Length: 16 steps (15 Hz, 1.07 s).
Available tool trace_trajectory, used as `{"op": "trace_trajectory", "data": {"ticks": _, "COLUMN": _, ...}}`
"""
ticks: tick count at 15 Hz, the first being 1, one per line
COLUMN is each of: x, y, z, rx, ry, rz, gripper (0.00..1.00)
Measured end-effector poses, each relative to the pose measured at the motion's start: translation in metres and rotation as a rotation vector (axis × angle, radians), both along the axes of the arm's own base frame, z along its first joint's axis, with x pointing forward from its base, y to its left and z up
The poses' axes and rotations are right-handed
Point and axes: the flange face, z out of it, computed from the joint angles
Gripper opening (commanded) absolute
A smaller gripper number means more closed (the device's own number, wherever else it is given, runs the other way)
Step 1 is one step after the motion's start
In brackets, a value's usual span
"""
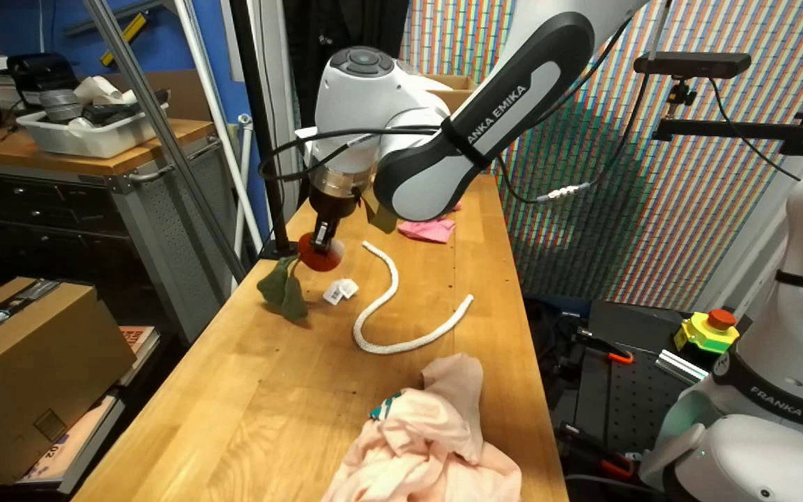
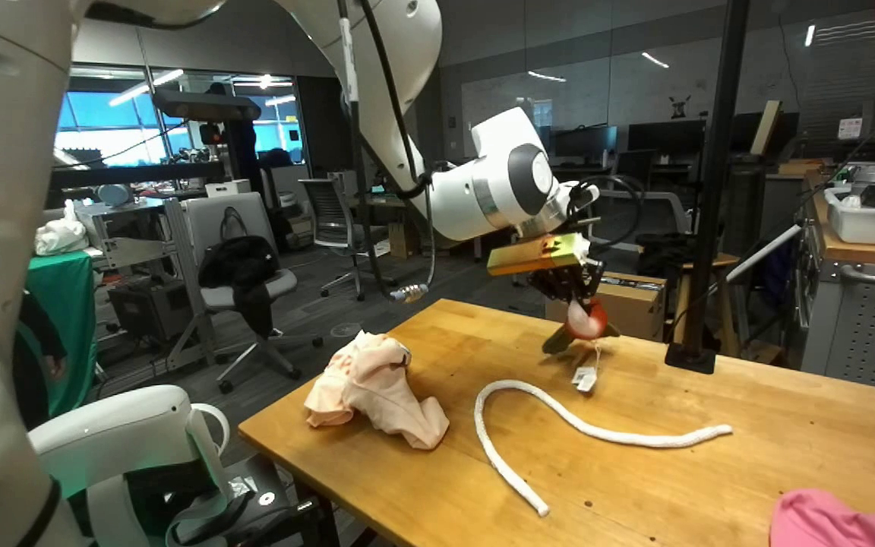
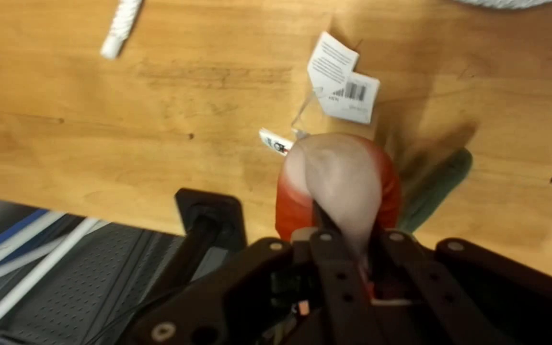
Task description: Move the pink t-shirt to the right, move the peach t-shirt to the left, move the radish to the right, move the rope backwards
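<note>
One radish (image 3: 338,160) was over the table (image 1: 248,411), near the rope (image 2: 517,385) but apart from it, and the gripper (image 1: 322,240) held it pinched. Green leaves (image 1: 274,287) pointed down; could not tell if they touched the table. Paper tag (image 3: 348,86) on a string was rope-side. Rope lay in a loose S. Peach shirt (image 1: 422,425) sat bunched near the rope's bend; pink shirt (image 1: 429,229) lay on the rope's other side, only partly visible.
</note>
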Motion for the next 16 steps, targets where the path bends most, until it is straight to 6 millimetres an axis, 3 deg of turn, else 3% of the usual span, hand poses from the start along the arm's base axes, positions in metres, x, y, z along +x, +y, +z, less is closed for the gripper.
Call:
{"op": "trace_trajectory", "data": {"ticks": 3, "x": 0.0, "y": -0.009, "z": 0.043, "rx": -0.048, "ry": -0.134, "rz": -0.071, "gripper": 0.04}}
{"op": "trace_trajectory", "data": {"ticks": 7, "x": -0.004, "y": -0.018, "z": 0.078, "rx": -0.097, "ry": -0.296, "rz": -0.163, "gripper": 0.04}}
{"op": "trace_trajectory", "data": {"ticks": 16, "x": -0.007, "y": -0.041, "z": 0.098, "rx": -0.126, "ry": -0.476, "rz": -0.424, "gripper": 0.04}}
